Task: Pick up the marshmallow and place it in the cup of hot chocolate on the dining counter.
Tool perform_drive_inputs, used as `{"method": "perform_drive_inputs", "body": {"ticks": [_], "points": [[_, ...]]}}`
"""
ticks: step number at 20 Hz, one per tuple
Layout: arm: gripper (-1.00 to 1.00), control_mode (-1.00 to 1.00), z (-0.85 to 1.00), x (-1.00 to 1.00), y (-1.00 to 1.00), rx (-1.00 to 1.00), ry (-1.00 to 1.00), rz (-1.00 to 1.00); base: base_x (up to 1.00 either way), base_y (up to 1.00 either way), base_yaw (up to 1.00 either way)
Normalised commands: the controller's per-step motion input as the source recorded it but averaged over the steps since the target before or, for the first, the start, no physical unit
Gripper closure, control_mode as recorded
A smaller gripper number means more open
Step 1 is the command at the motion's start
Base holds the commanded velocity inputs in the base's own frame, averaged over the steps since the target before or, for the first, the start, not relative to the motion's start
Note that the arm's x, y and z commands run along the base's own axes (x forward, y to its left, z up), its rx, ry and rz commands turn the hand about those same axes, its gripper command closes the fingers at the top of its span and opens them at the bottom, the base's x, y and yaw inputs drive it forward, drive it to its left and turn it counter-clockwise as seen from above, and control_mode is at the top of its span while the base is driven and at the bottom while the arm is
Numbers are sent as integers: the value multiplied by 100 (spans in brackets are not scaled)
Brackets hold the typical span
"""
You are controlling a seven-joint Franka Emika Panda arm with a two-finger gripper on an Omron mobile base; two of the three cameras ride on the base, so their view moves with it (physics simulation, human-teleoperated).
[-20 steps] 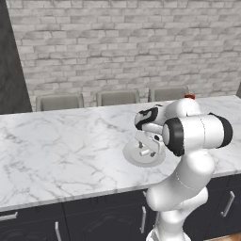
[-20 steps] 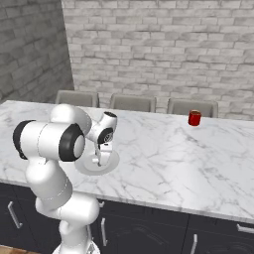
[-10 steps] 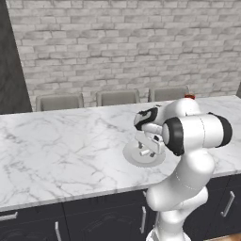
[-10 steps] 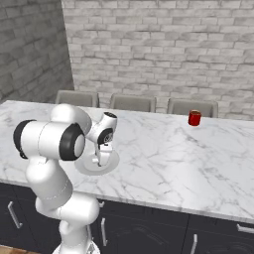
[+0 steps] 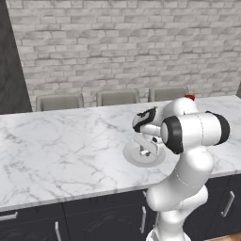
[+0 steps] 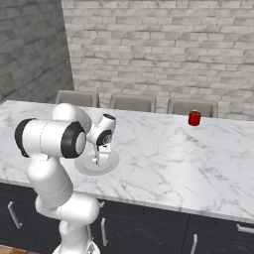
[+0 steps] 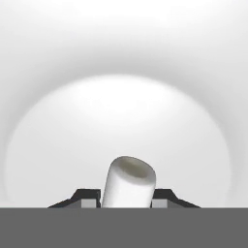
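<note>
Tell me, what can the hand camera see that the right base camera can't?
The hand view shows the marshmallow up close, standing between the dark fingertips over the pale plate. The right base view shows the red cup of hot chocolate far along the dining counter, plus the chairs and brick wall. Both show the gripper at the plate.

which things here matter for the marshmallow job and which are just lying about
Job things:
- marshmallow, between the end effector fingers
- red cup of hot chocolate, far along the dining counter

Lying about:
- grey plate under the end effector
- chairs behind the counter
</note>
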Motion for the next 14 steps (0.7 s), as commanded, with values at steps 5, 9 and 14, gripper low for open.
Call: {"method": "perform_drive_inputs", "body": {"ticks": [5, 9, 14], "points": [[100, -100, -1, 0, 0, 0, -4, 0, 0, 0, 0], [100, -100, 0, -6, 0, 0, -11, 0, 0, 0, 0], [100, -100, 11, -19, 0, 0, -11, -1, 0, 0, 0]]}}
